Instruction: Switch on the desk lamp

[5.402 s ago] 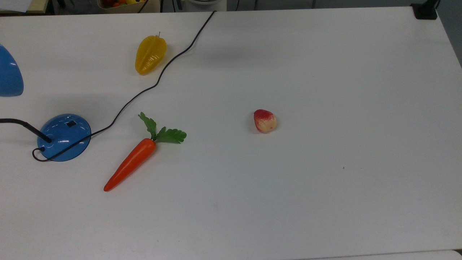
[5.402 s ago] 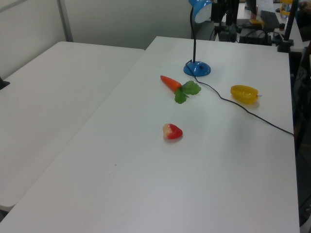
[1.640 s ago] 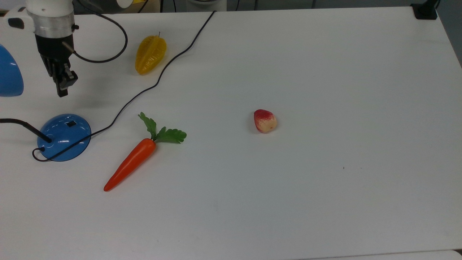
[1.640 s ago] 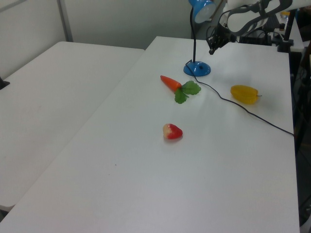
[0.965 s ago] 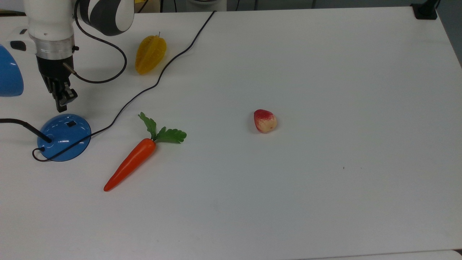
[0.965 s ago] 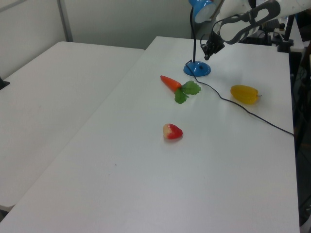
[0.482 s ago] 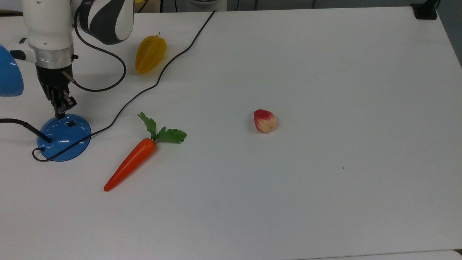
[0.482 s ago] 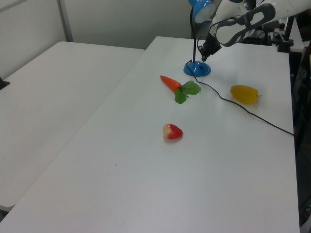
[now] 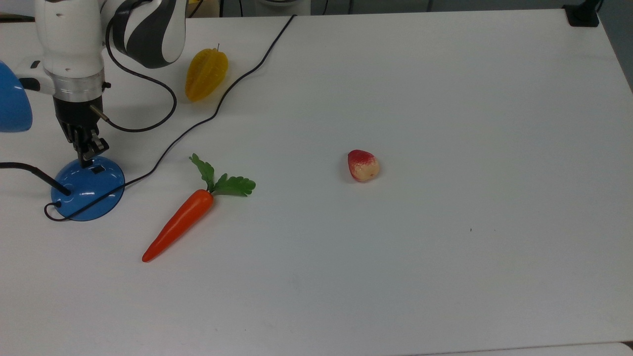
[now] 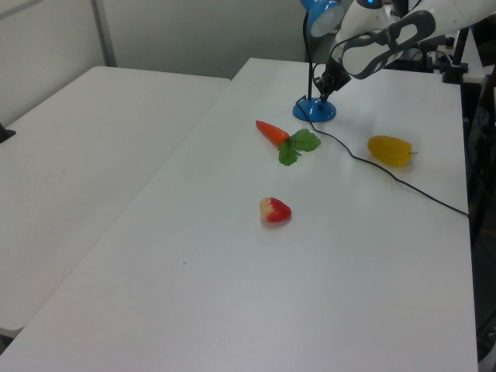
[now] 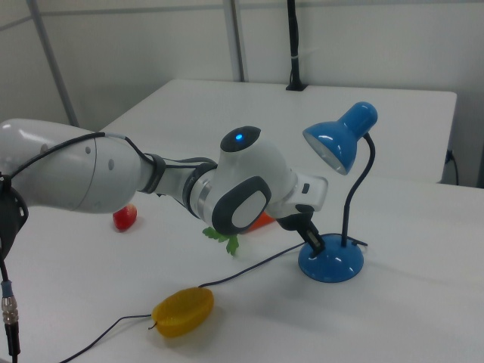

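The desk lamp has a glossy blue dome base (image 9: 84,195) (image 10: 315,112) (image 11: 333,263) at the top view's left, with a small black switch (image 9: 98,169) on its upper face. A thin black gooseneck (image 11: 368,178) rises to the blue shade (image 11: 340,138) (image 9: 12,106) (image 10: 320,14); no glow shows in the shade. My gripper (image 9: 88,156) (image 10: 322,93) (image 11: 317,245) points down with its fingers shut together. Its tip rests at the base's far rim, just beside the switch. Nothing is held.
The lamp's black cord (image 9: 217,110) runs from the base across the table to the far edge. An orange carrot (image 9: 180,222) lies right of the base, a yellow star fruit (image 9: 206,73) behind it, and a red-and-cream strawberry (image 9: 363,165) mid-table.
The gripper has come down from above and behind the base, and its tip now reaches the base's rim next to the switch. The lamp and the fruit have not moved.
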Available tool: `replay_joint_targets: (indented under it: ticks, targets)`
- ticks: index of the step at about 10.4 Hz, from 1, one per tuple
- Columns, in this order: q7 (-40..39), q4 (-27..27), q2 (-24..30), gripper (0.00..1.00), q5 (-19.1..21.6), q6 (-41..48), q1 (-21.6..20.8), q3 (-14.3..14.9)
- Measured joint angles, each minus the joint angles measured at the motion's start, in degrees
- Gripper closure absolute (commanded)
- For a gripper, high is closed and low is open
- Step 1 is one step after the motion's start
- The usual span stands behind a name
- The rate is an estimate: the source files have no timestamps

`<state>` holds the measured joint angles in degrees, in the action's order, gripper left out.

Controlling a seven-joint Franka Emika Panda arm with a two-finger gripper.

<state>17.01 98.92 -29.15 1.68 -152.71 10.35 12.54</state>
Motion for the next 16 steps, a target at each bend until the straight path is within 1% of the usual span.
replay_joint_targets:
  ticks: [11,16]
  targets:
    - [0.00,-0.16,-0.93,1.00,-0.18,0.00,-0.40,-0.11]
    - [0.00,-3.32,-3.28,1.00,-0.18,0.00,-0.40,-0.11]
